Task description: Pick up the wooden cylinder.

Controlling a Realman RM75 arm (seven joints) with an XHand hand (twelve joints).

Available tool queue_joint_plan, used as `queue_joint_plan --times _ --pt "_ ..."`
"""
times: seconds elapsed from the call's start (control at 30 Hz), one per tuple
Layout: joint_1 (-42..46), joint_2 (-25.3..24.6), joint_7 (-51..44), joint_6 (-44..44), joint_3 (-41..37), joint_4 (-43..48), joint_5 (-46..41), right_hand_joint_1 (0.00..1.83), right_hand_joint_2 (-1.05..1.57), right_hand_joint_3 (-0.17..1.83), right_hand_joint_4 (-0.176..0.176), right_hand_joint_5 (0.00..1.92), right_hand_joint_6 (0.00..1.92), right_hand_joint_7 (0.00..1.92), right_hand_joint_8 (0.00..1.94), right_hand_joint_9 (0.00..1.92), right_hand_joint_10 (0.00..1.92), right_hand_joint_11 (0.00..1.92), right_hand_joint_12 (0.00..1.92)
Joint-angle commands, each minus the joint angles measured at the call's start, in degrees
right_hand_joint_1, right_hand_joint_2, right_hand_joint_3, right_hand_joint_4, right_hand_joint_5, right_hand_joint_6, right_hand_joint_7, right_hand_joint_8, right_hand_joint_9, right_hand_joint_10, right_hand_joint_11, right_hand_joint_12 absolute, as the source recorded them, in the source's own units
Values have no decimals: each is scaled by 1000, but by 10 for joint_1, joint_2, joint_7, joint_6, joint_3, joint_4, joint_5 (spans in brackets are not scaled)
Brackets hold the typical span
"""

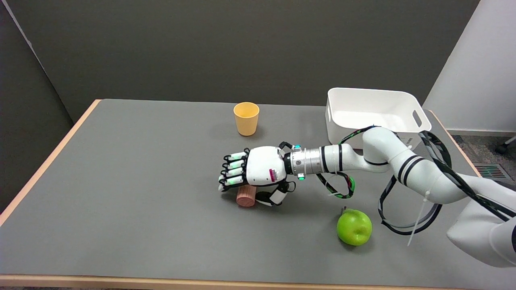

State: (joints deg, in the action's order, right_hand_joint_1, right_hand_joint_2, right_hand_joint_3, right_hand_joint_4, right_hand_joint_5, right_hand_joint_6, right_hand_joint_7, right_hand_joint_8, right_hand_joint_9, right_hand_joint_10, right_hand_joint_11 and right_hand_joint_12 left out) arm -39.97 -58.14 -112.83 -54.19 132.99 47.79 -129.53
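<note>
The right hand (258, 171) is hovering palm-down near the table's (133, 193) centre, reaching in from four o'clock, with its fingers (233, 172) curling over the wooden cylinder (246, 195) that is lying on its side beneath it, the round end facing six o'clock; whether the fingers are actually gripping the wood cannot be told. A yellow cup (246, 118) is standing upright at twelve o'clock from the hand, well apart, and a white bin (373, 114) is sitting at two o'clock, behind the forearm. A green apple (354, 227) is resting at four o'clock, near the dangling cables (338, 187).
</note>
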Motion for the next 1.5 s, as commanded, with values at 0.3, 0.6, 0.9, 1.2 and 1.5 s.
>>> queue_joint_plan --times 0.3,0.6,0.9,1.2,1.5 --pt "-10 -11 2 3 6 -19 -1 1255 1331 46 -87 448 1778 609 1534 551 1729 140 1782" --pt "-11 -12 6 7 6 -20 -5 1293 1315 14 -123 440 1720 658 1464 650 1710 493 1921" --pt "-10 -12 62 19 6 -28 -25 1493 857 791 86 472 1627 696 1522 757 1819 674 1921" --pt "-7 -12 83 13 2 -36 -48 1530 664 1127 106 474 1666 856 1517 829 1921 419 1921" --pt "-7 -12 97 16 -6 -38 -54 1560 532 1343 103 547 1637 956 1558 927 1921 560 1921"
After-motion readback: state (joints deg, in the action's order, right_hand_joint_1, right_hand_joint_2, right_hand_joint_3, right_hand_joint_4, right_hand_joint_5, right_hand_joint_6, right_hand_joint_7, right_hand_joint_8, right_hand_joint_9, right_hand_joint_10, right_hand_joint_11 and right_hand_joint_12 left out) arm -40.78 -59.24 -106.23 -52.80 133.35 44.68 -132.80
